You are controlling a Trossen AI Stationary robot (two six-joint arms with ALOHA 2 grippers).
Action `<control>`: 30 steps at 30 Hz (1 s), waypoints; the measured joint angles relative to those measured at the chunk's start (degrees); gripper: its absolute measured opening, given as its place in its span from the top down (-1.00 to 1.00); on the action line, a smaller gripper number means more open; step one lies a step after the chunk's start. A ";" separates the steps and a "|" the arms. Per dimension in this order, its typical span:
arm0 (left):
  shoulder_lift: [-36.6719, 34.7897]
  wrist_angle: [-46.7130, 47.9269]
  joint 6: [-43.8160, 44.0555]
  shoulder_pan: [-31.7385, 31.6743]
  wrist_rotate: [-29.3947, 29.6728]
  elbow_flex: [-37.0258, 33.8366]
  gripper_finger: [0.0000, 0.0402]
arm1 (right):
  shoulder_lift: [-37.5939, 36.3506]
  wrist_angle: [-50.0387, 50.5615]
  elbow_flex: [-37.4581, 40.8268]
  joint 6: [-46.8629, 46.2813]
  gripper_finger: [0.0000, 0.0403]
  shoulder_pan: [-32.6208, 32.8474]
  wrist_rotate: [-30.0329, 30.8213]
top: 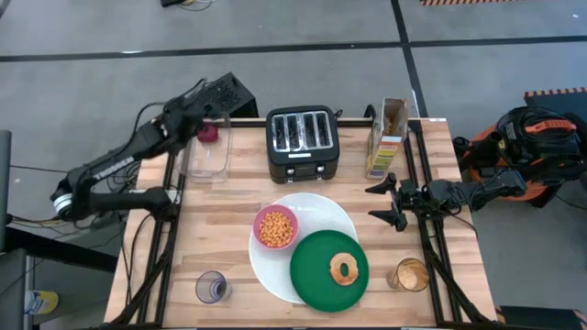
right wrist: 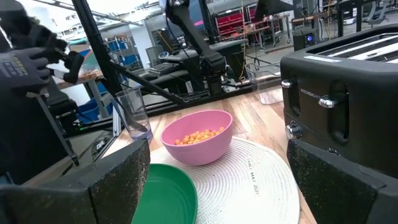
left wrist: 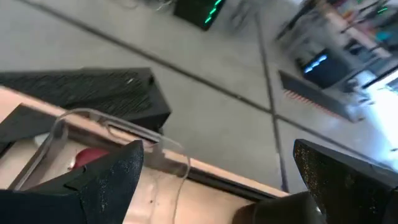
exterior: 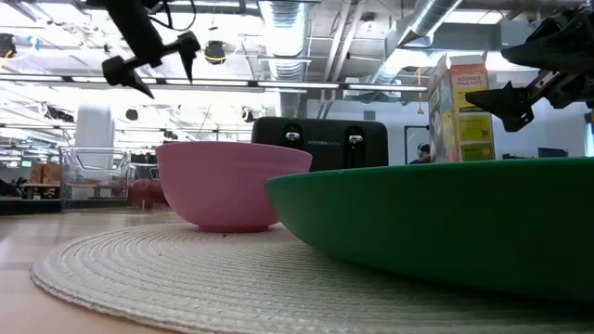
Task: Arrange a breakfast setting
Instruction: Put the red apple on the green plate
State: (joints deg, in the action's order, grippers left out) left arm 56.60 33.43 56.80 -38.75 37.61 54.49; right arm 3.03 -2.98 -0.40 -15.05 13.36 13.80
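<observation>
looking down on the table, you see the white placemat under the green plate, which holds the bagel; the pink bowl sits on the white placemat's left. tumblers stand near the front corners. left end effector, fingers spread and empty, hovers tilted over the clear container holding the red food piece: descend straight, clear of the walls. right end effector, open and empty, waits level beside the carton.
</observation>
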 joint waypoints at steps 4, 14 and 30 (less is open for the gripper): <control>5.65 5.43 2.24 -4.35 -4.82 2.92 -0.99 | 0.02 0.00 0.00 0.00 -0.97 0.00 0.00; 13.71 13.73 0.89 -12.08 -18.00 3.03 -0.99 | 0.01 0.00 0.00 0.00 -0.97 -0.01 0.00; 19.32 16.05 -1.79 -14.54 -21.80 3.01 -0.99 | 0.02 0.00 0.00 0.00 -0.97 -0.01 -0.02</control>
State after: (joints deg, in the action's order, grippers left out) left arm 75.92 49.48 55.00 -53.30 15.81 57.49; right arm 3.04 -2.98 -0.40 -15.05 13.35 13.78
